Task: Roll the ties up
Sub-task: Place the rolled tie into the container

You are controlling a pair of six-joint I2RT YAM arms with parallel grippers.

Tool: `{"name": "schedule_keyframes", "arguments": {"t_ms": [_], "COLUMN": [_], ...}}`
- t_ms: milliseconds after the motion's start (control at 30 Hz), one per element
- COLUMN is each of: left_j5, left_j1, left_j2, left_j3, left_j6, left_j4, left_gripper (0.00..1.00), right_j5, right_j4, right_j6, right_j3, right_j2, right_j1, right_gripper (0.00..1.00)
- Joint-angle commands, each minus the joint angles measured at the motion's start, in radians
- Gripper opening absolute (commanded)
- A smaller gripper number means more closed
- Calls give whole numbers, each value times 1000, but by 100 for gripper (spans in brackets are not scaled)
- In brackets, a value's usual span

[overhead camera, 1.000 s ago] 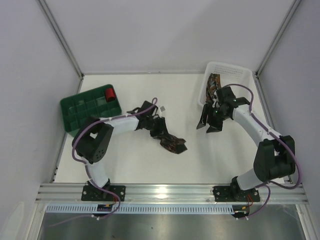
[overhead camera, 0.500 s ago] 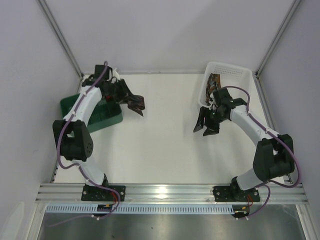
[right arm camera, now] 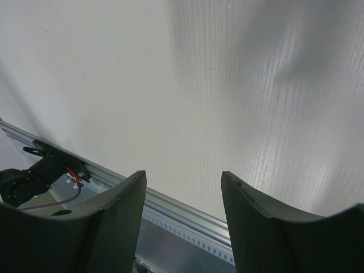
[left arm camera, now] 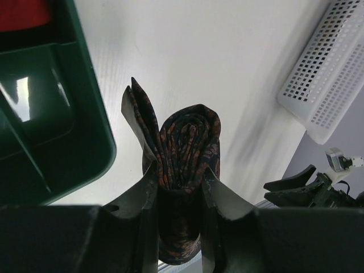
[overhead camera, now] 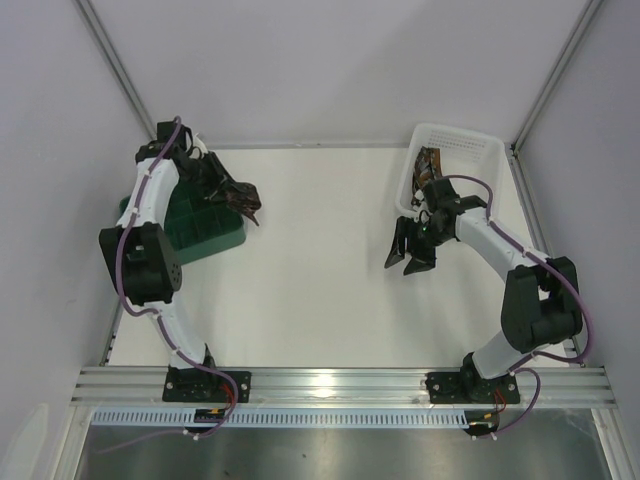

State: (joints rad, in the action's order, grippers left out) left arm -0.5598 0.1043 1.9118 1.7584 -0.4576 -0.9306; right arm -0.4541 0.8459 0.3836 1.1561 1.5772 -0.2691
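A rolled tie (left arm camera: 187, 139), dark with an orange-brown pattern, sits between my left gripper's fingers (left arm camera: 142, 190), its spiral end facing the camera and a pointed flap sticking out to the left. My left gripper (overhead camera: 247, 206) is shut on it, held above the table just off the right edge of the green tray (overhead camera: 205, 235). Another patterned tie (overhead camera: 430, 165) lies in the white basket (overhead camera: 470, 150). My right gripper (overhead camera: 408, 258) hangs open over the table below the basket, with nothing between its fingers (right arm camera: 122, 213).
The green compartment tray (left arm camera: 85, 136) holds a small red roll (left arm camera: 23, 11) in a far compartment. The white mesh basket (left arm camera: 333, 74) stands at the back right. An aluminium rail (right arm camera: 170, 210) runs along the table's near edge.
My left arm has swung from the table's middle to the back left, carrying the tie off the table to the green tray's edge. My right gripper drifted slightly left.
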Motion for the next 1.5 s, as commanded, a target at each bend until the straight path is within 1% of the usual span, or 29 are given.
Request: {"name": "schedule_keyframes", "arguments": {"t_ms": [0, 133, 333, 533, 833, 1467], "left_j5": [20, 40, 46, 67, 152, 204], "left_j1": [32, 58, 87, 92, 92, 90], "left_j2": [-31, -36, -33, -17, 12, 76], "left_j3": [50, 46, 23, 1, -33, -25], "left_j6": [27, 46, 62, 76, 109, 106], "left_j4": [-40, -47, -11, 7, -5, -34], "left_gripper": [0, 0, 0, 0, 0, 0], "right_j5": [-23, -24, -18, -20, -20, -23], "right_j4": [-11, -14, -19, -22, -27, -28], "right_j6": [-22, -20, -20, -20, -17, -19], "right_j3": [33, 33, 27, 17, 11, 14], "right_j2": [9, 10, 9, 14, 17, 24], "right_j1": [1, -1, -2, -1, -1, -1], "right_gripper": [61, 61, 61, 61, 61, 61]}}
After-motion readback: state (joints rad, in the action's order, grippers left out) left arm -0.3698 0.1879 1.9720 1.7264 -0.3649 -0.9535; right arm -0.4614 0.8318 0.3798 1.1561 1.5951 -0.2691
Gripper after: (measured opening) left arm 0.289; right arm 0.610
